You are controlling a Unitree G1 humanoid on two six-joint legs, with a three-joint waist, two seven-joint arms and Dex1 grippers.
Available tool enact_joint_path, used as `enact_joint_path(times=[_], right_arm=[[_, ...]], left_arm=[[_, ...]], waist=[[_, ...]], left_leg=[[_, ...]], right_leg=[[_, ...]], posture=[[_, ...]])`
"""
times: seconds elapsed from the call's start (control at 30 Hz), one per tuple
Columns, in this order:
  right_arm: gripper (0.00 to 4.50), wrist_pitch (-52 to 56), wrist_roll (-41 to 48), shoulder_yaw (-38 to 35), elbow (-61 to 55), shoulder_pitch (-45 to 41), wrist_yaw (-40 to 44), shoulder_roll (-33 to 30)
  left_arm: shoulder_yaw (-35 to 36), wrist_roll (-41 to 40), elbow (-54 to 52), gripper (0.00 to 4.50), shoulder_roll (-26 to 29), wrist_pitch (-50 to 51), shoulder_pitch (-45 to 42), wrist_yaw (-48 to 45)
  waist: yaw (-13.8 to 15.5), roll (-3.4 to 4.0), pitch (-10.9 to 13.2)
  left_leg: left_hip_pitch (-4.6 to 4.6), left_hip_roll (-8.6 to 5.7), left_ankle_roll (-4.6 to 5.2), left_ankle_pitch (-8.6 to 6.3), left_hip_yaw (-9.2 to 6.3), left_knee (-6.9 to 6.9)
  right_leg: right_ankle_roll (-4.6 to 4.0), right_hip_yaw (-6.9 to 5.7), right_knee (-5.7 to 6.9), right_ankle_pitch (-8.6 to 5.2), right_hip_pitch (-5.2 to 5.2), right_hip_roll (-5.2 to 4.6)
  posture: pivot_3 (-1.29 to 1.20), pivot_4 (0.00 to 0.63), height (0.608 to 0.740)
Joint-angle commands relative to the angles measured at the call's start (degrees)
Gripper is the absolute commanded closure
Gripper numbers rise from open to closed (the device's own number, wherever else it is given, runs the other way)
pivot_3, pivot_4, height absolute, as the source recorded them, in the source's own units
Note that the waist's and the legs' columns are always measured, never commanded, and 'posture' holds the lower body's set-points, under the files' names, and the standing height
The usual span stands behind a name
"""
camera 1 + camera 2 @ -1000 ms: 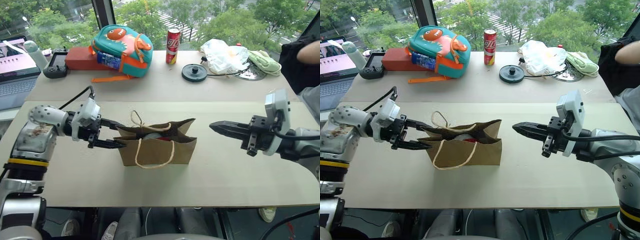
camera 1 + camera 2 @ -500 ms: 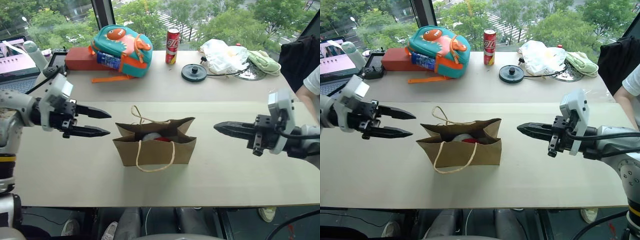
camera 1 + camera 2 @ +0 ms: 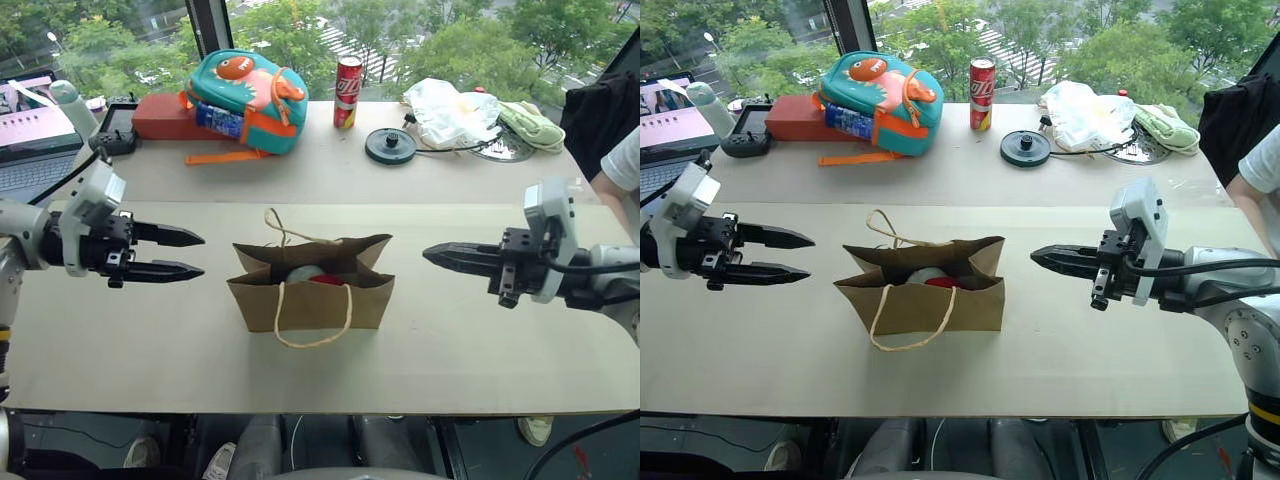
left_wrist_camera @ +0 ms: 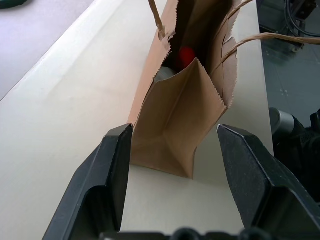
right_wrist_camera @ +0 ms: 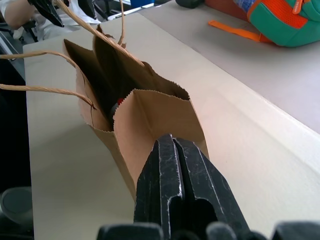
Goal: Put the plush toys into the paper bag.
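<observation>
The brown paper bag (image 3: 310, 298) stands upright and open at the middle of the table, its loop handles hanging loose. Inside it lie the plush toys: a pale grey-blue ball (image 3: 300, 272) and a red one (image 3: 326, 279), which the left wrist view also shows as red plush (image 4: 186, 54) deep in the bag. My left gripper (image 3: 200, 255) hovers to the left of the bag, apart from it, open and empty, pointing at the bag's end. My right gripper (image 3: 430, 253) hovers to the right of the bag, shut on nothing, its tip aimed at the bag (image 5: 150, 110).
Along the far side sit a teal-and-orange fish backpack (image 3: 245, 90), a red can (image 3: 347, 92), a black round disc (image 3: 391, 145), a white plastic bag (image 3: 450, 110) and a pale green cloth (image 3: 530, 122). A laptop (image 3: 35, 130) is far left. A person (image 3: 612, 140) stands at the right edge.
My left gripper has drawn back from the bag's left end, moving left and a little up, still open. The right gripper has kept its place. The bag has not moved.
</observation>
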Motion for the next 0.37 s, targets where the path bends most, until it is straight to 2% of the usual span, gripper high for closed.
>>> enact_joint_path(times=[0.03, 0.37], right_arm=[[4.50, -1.7, 0.1, -0.8, -0.2, -1.2, 0.7, -0.2], [4.50, -1.6, -0.1, -0.7, 0.0, -1.5, 0.8, 0.0]], left_arm=[[2.1, -0.9, -0.9, 1.61, 0.7, -0.5, 0.1, 0.3], [2.1, -0.8, -0.7, 1.61, 0.3, -1.9, 0.5, 0.6]], waist=[[-0.1, 0.00, 0.0], [-0.1, 0.00, 0.0]], left_leg=[[0.00, 0.00, 0.00, 0.00, 0.00, 0.00], [0.00, 0.00, 0.00, 0.00, 0.00, 0.00]], right_leg=[[0.00, 0.00, 0.00, 0.00, 0.00, 0.00], [-0.03, 0.00, 0.01, 0.01, 0.00, 0.00]], posture=[[0.00, 0.150, 0.739], [0.00, 0.150, 0.739]])
